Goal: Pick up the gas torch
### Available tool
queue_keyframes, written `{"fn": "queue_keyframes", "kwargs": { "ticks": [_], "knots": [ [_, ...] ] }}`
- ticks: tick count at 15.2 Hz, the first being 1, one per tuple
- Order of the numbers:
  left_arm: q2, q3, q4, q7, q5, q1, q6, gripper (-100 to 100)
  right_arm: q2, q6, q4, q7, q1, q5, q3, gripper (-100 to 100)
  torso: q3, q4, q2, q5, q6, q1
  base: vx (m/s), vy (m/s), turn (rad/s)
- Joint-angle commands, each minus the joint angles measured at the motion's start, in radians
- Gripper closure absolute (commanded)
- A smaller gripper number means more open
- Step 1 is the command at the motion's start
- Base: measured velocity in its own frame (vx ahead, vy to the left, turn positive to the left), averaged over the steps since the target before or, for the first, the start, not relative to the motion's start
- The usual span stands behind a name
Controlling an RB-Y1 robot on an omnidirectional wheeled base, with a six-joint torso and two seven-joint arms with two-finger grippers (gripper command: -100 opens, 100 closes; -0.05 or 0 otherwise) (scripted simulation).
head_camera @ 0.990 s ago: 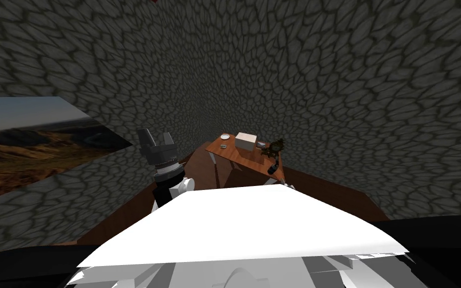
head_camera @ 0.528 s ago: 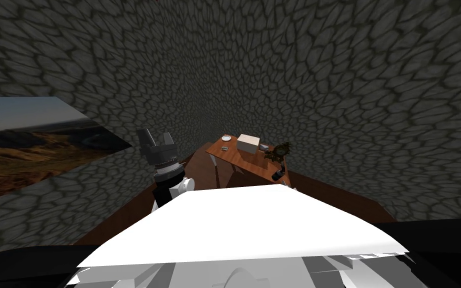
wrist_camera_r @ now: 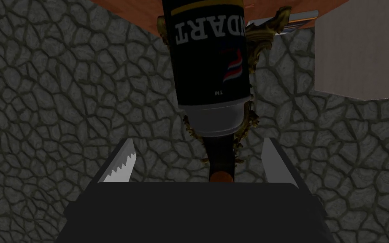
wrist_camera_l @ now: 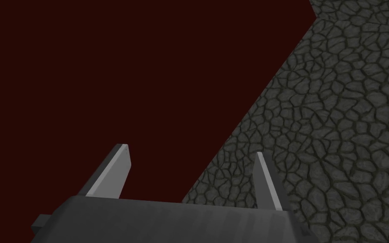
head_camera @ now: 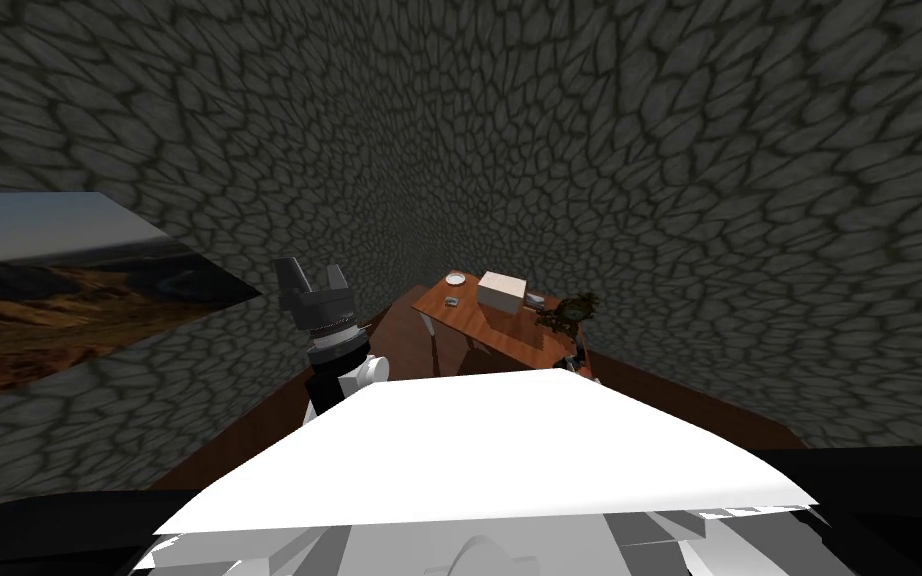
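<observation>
"Head view first: where does the work sit?"

"Right of centre, at the wooden table (head_camera: 477, 324) with the white box (head_camera: 502, 288). The left gripper (head_camera: 314, 285) stands raised at centre left, likely to leave the table free."

"Left wrist view?"

"Its fingers stand apart, holding nothing."

"Right wrist view?"

"The gas torch (wrist_camera_r: 208, 63), a dark lettered canister, fills the upper centre. Its narrow end reaches down between the spread fingers of the right gripper (wrist_camera_r: 198, 143), which do not touch it. I judge they straddle it ready to close."
</observation>
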Motion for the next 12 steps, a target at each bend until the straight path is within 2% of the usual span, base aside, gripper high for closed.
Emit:
{"fn": "queue_keyframes", "kwargs": {
  "ticks": [1, 3, 4, 5, 8, 9, 11, 12],
  "knots": [
    [0.0, 0.0, 0.0, 0.0, 0.0, 0.0, 0.0, 0, -0.007, -0.005, 0.035, 0.04, -0.019, -0.001, -0.013, -100, 0.0, 0.0, 0.0, 0.0, 0.0, 0.0, 0.14, -0.017, 0.052],
    [0.0, 0.0, 0.0, 0.0, 0.0, 0.0, 0.0, 0, -0.007, -0.005, 0.035, 0.04, -0.019, -0.001, -0.013, -100, 0.0, 0.0, 0.001, 0.0, 0.0, -0.001, 0.1, -0.023, 0.014],
    [0.0, 0.0, 0.0, 0.0, 0.0, 0.0, 0.0, 0, -0.005, 0.004, 0.019, 0.037, -0.011, -0.001, -0.012, -100, 0.001, 0.0, 0.003, 0.0, 0.0, -0.001, 0.044, -0.005, 0.003],
    [0.0, 0.0, 0.0, 0.0, 0.0, 0.0, 0.0, 0, 0.027, 0.008, -0.026, 0.015, -0.009, 0.049, 0.004, -100, 0.003, 0.001, 0.005, 0.0, 0.0, 0.0, 0.075, -0.065, -0.312],
    [0.0, 0.0, 0.0, 0.0, 0.0, 0.0, 0.0, 0, 0.027, 0.008, -0.028, 0.015, -0.009, 0.105, 0.004, -100, 0.002, 0.001, 0.005, -0.001, 0.002, -0.005, 0.078, -0.078, -0.423],
    [0.0, 0.0, 0.0, 0.0, 0.0, 0.0, 0.0, 0, 0.06, 0.016, -0.074, -0.008, -0.004, 0.13, 0.021, -100, 0.003, 0.001, 0.006, -0.001, 0.001, -0.004, 0.092, -0.085, -0.392],
    [0.0, 0.0, 0.0, 0.0, 0.0, 0.0, 0.0, 0, 0.06, 0.016, -0.079, -0.008, -0.004, 0.174, 0.021, -100, 0.002, 0.001, 0.004, -0.001, 0.002, -0.006, 0.104, -0.076, -0.473],
    [0.0, 0.0, 0.0, 0.0, 0.0, 0.0, 0.0, 0, 0.06, 0.016, -0.079, -0.008, -0.004, 0.197, 0.021, -100, 0.002, 0.001, 0.004, -0.001, 0.002, -0.005, 0.053, -0.04, -0.183]
  ]
}}
